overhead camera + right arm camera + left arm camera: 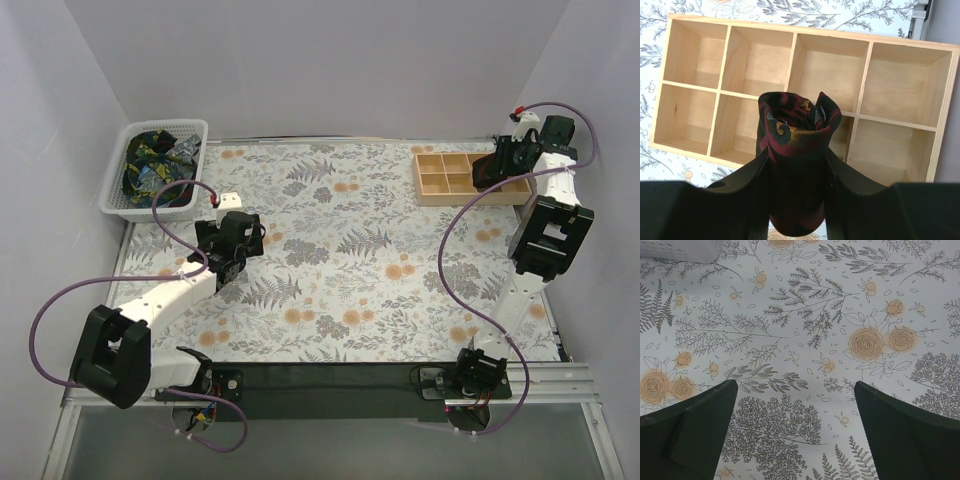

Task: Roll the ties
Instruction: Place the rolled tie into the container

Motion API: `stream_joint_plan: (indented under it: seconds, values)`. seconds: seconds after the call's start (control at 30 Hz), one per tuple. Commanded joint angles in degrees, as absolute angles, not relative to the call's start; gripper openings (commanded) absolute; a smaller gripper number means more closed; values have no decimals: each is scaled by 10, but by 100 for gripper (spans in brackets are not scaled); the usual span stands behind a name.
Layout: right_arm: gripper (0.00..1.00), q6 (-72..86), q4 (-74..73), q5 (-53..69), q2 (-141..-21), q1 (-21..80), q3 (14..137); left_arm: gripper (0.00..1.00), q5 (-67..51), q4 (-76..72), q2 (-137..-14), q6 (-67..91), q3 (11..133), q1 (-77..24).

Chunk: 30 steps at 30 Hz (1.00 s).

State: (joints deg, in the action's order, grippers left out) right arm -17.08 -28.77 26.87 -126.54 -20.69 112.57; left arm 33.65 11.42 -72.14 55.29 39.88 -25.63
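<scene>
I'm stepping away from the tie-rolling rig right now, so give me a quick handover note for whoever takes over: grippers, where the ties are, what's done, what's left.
Left gripper: open, empty, over the floral tablecloth.
Right gripper: shut on a rolled maroon tie, held above the wooden divider box.
Other ties: in a loose heap in the white basket, far left corner.
Done: one tie rolled. The box compartments in view are empty.
Left: set this roll into a compartment, then roll the ties from the basket.
</scene>
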Motion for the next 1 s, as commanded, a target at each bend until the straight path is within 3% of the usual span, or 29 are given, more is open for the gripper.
stream_joint_plan:
  seconds: [0.0, 0.97]
  values:
    - [1, -169, -283, 266, -1265, -216, 1121, 98, 345, 101, -722, 548, 395, -257]
    - [1, -214, -316, 98, -1255, -166, 1092, 98, 344, 94, -741, 541, 392, -266]
